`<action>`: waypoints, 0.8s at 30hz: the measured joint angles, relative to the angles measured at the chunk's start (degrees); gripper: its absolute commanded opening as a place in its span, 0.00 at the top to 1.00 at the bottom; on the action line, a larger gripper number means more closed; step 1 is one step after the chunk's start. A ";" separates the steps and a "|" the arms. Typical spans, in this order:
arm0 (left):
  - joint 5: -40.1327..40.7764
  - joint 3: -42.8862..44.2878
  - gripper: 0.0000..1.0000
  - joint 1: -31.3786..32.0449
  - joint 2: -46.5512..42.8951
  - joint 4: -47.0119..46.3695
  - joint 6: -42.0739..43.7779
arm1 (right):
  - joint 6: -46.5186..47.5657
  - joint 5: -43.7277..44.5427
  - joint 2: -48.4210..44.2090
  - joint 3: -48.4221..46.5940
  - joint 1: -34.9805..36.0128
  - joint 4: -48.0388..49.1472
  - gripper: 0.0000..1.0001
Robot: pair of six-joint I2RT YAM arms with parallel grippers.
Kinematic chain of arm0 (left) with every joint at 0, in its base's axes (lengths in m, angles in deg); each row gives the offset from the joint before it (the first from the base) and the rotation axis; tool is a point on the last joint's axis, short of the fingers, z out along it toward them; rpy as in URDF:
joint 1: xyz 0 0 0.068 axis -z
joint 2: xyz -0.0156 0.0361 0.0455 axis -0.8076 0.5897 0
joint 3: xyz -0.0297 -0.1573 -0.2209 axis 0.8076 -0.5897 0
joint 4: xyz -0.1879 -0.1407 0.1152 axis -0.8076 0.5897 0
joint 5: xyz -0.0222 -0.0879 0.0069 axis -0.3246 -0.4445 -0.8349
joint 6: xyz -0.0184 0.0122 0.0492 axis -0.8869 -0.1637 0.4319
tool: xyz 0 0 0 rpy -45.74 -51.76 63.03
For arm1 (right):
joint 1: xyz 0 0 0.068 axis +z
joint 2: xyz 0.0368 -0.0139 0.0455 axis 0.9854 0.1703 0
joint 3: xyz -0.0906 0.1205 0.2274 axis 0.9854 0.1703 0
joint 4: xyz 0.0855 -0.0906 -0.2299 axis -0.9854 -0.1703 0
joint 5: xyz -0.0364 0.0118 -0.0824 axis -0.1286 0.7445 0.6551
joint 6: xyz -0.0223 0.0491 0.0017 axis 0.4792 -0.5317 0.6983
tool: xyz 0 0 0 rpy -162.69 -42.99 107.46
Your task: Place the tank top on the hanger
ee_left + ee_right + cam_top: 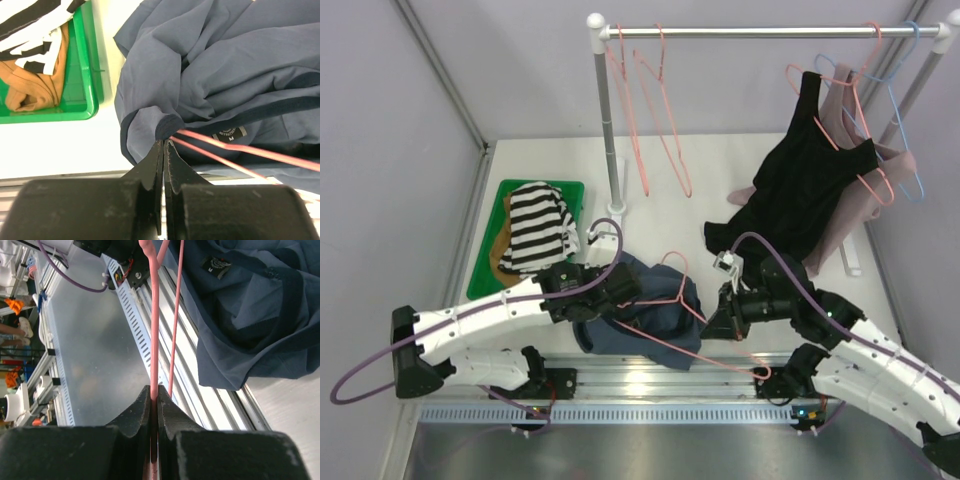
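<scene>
The slate-blue tank top (645,322) lies crumpled on the table near the front edge. The salmon-pink hanger (678,290) lies across it, hook pointing away from me. My left gripper (625,285) is at the top's left side. In the left wrist view it (164,142) is shut on a dark-hemmed fold of the tank top (225,65), with the hanger wire (240,148) running just to its right. My right gripper (713,325) is at the hanger's right arm. In the right wrist view it (154,388) is shut on the hanger wire (154,330), with the tank top (250,315) to the right.
A green tray (480,275) at the left holds a striped garment (535,225) and a brown one. A clothes rack (608,130) at the back carries pink hangers (655,110), a black tank top (800,190), a mauve top and a light-blue hanger (910,150). An aluminium rail runs along the front edge.
</scene>
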 measured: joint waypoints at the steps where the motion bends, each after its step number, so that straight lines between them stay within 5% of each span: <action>1: -0.22 -0.09 1.00 0.00 -0.44 0.09 -0.09 | 0.02 0.50 -1.05 0.00 0.00 -0.68 1.00; 14: -1.53 -1.14 1.00 0.07 -2.21 0.87 -0.92 | 2.03 1.90 -4.70 -3.50 0.00 -7.37 1.00; 24: -2.12 -1.07 1.00 1.11 -0.81 0.57 0.46 | 2.64 -3.63 0.68 -3.43 0.02 -1.16 1.00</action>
